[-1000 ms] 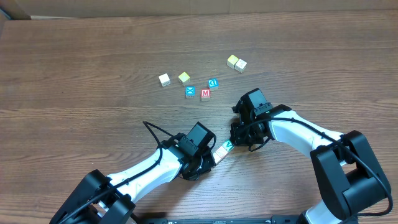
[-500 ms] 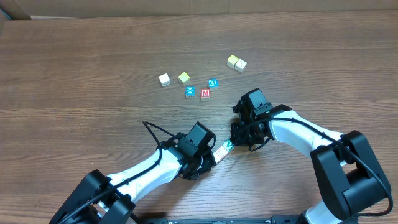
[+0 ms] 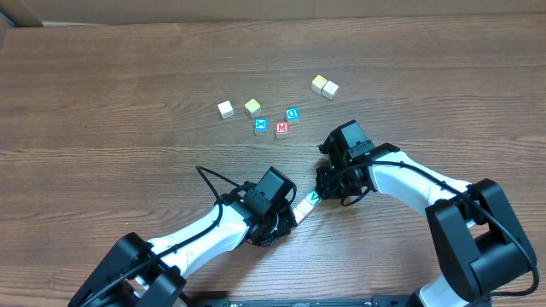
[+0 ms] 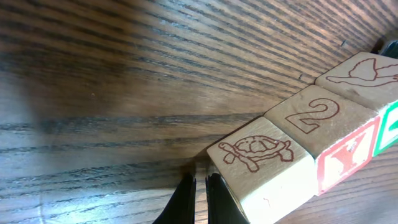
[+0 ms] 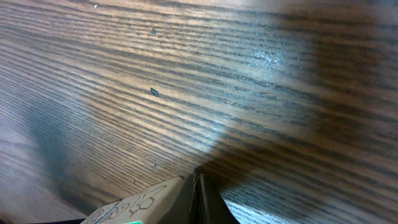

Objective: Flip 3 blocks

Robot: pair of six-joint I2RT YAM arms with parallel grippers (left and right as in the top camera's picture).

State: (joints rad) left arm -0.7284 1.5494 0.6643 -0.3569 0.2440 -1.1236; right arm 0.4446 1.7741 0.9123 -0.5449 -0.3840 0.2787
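blocks point(image 3: 305, 205): row of three on the surface point(image 3: 128, 102), robot side of M cube point(image 3: 281, 129), well apart
left hand point(image 4: 200, 194): fingers together, at turtle-face end
right hand point(image 5: 198, 193): fingers together, at opposite end
step: probably bracing row
next: roll all three evenly

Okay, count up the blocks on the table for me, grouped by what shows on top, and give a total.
Blue-letter blocks: 2
Red-letter block: 1
Plain blocks: 4
Row blocks between the arms: 3
Total: 10
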